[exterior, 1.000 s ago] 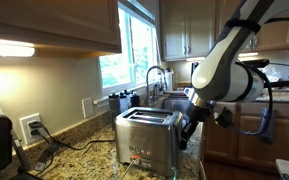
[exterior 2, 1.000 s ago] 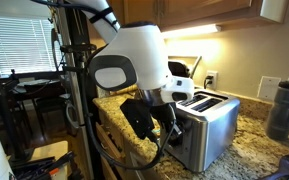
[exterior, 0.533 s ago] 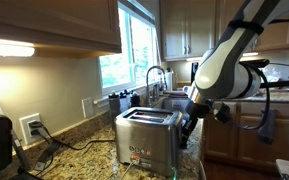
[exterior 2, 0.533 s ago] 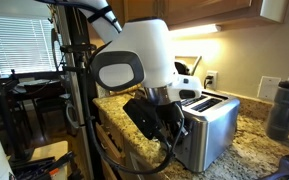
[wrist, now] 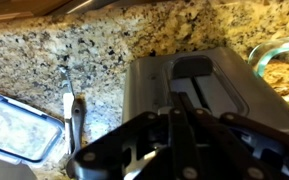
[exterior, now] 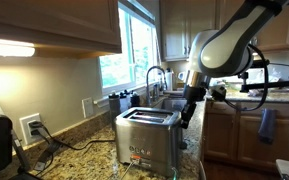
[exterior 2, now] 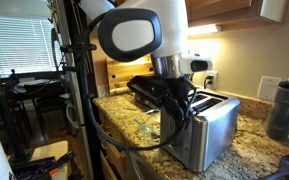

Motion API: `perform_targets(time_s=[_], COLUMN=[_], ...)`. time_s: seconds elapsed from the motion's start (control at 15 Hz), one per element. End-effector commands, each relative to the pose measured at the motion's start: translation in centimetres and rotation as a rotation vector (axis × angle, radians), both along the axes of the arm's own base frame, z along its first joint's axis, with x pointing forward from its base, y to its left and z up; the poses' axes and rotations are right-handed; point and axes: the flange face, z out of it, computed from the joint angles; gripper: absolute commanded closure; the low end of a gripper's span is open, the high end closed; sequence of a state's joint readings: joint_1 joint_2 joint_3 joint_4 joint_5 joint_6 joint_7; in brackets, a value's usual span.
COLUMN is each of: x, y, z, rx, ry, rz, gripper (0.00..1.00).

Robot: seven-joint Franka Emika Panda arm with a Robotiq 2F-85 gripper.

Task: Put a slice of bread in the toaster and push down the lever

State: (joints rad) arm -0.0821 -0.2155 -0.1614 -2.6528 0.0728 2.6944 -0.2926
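On the granite counter (exterior: 79, 155), at about 6 o'clock in an exterior view, the toaster (exterior: 147, 140) is standing square, and I am moving up at its right-hand end. Its slots are showing me no slice of bread; it may be sitting down inside, but I am not able to tell. Were I handling that slice, I would be expecting it to be light, soft and crumbly, and would be pinching it gently across its thin faces near an edge. The toaster itself is looking smooth and not very heavy, so I am judging it could skate on the stone under a sideways shove. The dark tab I am taking for the lever (wrist: 192, 68) is lying at 12 o'clock from my fingers in the wrist view, and it is probably already pushed down. At the toaster's 3 o'clock end the gripper (exterior: 185, 118) is hanging clenched, with nothing showing between its fingers. Compared with a second ago, the arm is standing clearly higher: the fingers were then lower beside that end and are still reaching below the toaster's top.
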Motion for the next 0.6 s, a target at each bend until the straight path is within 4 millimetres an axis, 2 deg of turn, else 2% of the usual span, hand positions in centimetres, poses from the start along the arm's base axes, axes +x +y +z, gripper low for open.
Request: perform_targets(time_s=[0.0,0.07,0.33,0.53], x=[-0.5,-0.6,-0.8,-1.0], y=[0.9,1.1,1.5,1.5], z=[5.9,7.2,12.4,15.0], rx=[-0.008,-0.006,0.014,0.028], ry=[0.038,0.057,0.124,0.167], rz=[0.014,0.024,0.06,0.072], gripper=[0.7,0.68,0.43,0.24])
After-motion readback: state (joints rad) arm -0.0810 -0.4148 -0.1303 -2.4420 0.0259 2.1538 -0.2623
